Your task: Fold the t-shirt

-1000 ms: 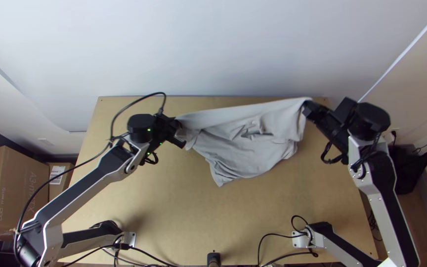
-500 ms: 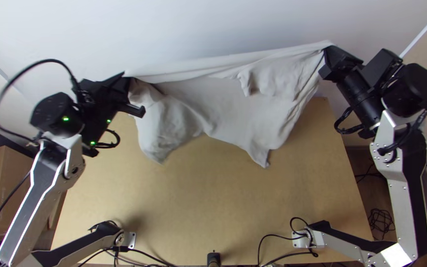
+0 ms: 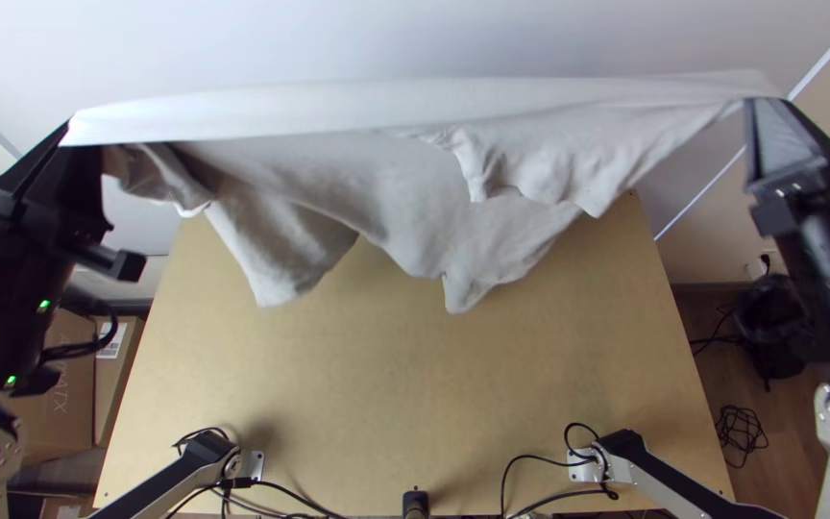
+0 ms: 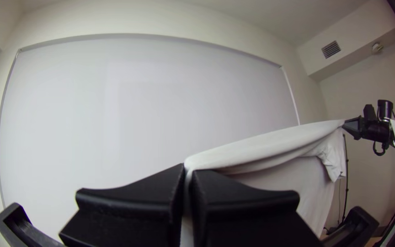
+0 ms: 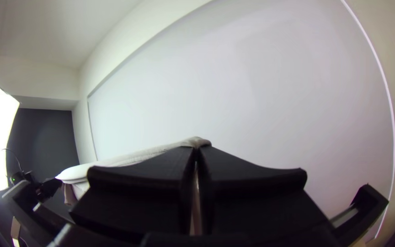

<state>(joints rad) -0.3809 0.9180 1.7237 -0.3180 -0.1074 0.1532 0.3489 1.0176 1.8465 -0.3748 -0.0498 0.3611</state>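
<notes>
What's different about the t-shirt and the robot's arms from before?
The t-shirt went up higher over the table and got pulled out wider. The left gripper rose and moved left, and the right gripper rose and moved right. Both grippers' jaws still hold the shirt's upper edge, one near each end.

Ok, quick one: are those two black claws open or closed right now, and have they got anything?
Left end effector: closed, holding one end of the t-shirt's raised edge.
Right end effector: closed, holding the other end.
</notes>
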